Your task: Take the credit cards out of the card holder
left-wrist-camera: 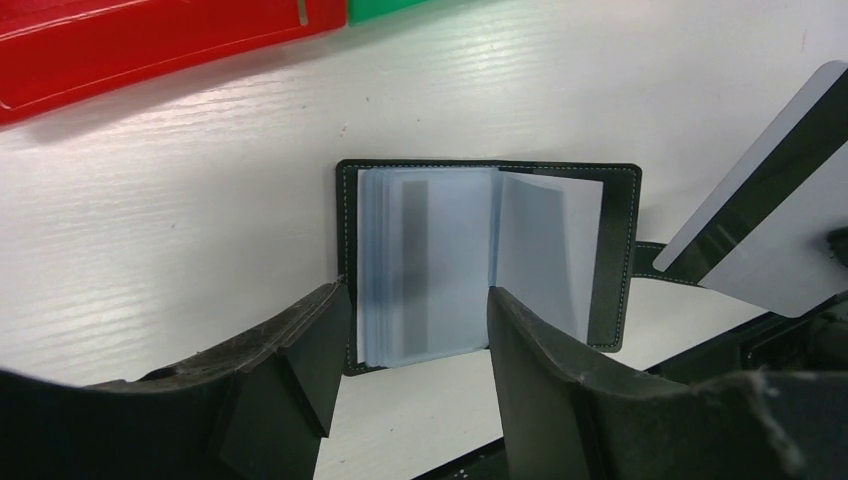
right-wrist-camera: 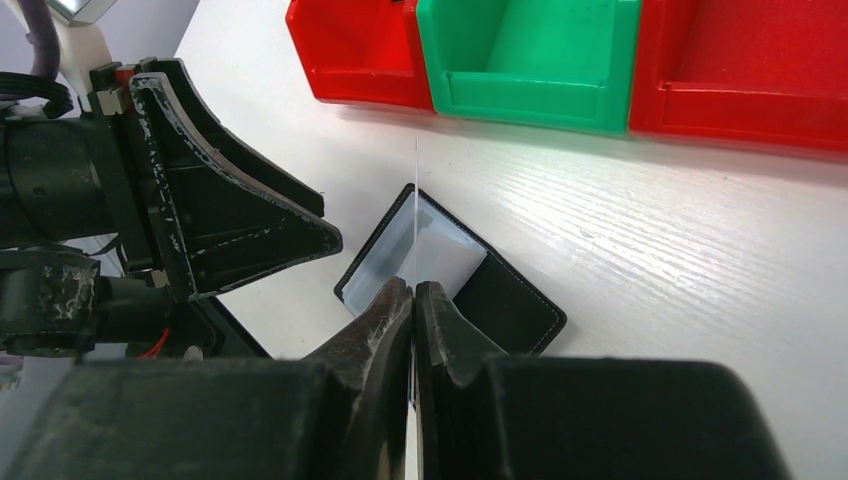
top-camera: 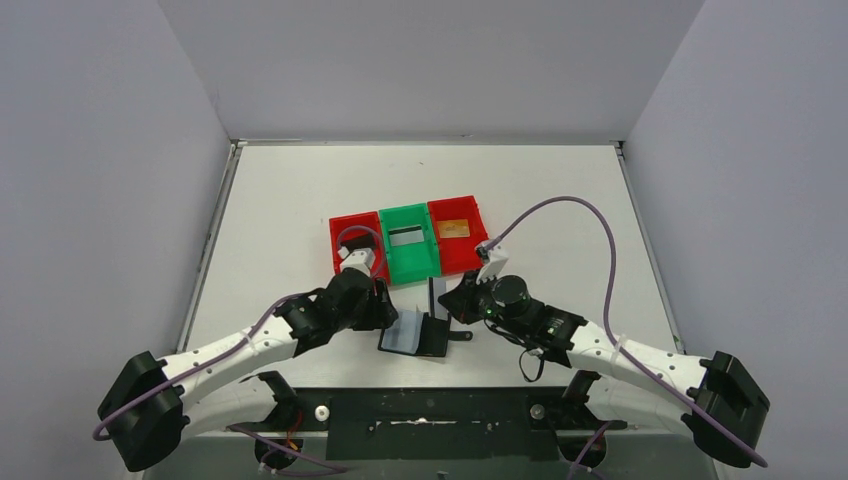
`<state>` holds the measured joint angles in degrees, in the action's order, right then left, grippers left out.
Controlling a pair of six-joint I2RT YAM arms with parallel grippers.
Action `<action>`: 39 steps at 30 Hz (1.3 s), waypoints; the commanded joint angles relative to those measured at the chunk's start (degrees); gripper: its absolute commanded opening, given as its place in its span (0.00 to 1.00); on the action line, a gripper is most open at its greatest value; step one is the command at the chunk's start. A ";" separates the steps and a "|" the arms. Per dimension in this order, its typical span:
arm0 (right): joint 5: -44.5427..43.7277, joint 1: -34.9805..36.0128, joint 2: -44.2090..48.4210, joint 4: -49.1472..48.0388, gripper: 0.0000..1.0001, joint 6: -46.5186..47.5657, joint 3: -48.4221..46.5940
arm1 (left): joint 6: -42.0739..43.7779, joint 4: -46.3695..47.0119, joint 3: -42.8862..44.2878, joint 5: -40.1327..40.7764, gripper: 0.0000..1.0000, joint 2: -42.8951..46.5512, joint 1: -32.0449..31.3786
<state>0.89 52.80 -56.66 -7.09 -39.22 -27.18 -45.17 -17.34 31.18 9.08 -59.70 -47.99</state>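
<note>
My right pincer (right-wrist-camera: 412, 290) is clamped on a card (left-wrist-camera: 770, 230), held clear of the open holder (left-wrist-camera: 617, 260) on the near counter (top-camera: 300, 200); my left pincer (left-wrist-camera: 418, 300) hangs apart over its pockets (left-wrist-camera: 430, 240). The gold card (top-camera: 453, 229) is already in the far red bin (top-camera: 470, 258), so I reckon past halfway.

- Thin silver-grey rectangular card (left-wrist-camera: 775, 265): cut off by the right edge of the left wrist view. In the right wrist view it is edge-on, a bare line, faces unseen.
- Small black bifold card holder (left-wrist-camera: 615, 250): far left corner hidden behind the left hand (left-wrist-camera: 418, 295) in the top view.
- Blue-grey pockets (left-wrist-camera: 440, 260): dark stripe inside blurred; what it is cannot be told.
- Left red plastic bin (top-camera: 340, 228): near part covered by the left arm (top-camera: 330, 305) in the top view.
</note>
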 commanded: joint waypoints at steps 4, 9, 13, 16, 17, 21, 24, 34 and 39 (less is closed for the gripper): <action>-3.69 1.45 0.27 1.48 0.00 5.42 -6.48 | 1.32 2.89 0.27 0.29 0.52 1.12 0.44; -5.05 2.06 -0.74 5.10 0.01 9.97 -10.01 | 4.22 11.16 -2.10 -5.58 0.51 0.24 1.16; -8.35 2.22 -0.95 6.40 0.00 11.39 -11.64 | 4.06 14.22 -1.03 -11.53 0.49 -4.18 1.12; -12.18 2.31 -0.82 6.69 0.00 12.91 -12.33 | 3.43 18.31 -1.94 -16.14 0.48 -5.95 1.13; -13.51 2.25 -0.96 7.33 0.00 13.21 -12.88 | 2.90 20.26 -2.32 -17.93 0.48 -6.57 1.14; -17.89 2.30 -1.20 9.64 0.00 13.03 -14.51 | 0.01 28.75 -1.88 -24.16 0.45 -10.01 0.79; -19.30 2.28 -0.56 9.96 0.00 10.01 -13.20 | 0.24 31.14 -0.25 -25.73 0.45 -14.42 0.71; -23.65 2.29 4.67 12.49 0.00 1.81 -7.22 | -1.68 35.77 1.58 -28.90 0.32 -26.78 -1.63; -25.33 2.31 8.56 11.84 0.00 -0.84 -4.06 | -0.23 31.50 4.43 -25.30 0.35 -25.68 -2.38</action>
<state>-20.32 54.81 -51.29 7.31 -36.86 -32.80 -46.24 13.06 31.68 -17.80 -86.85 -49.89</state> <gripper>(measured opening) 0.043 0.326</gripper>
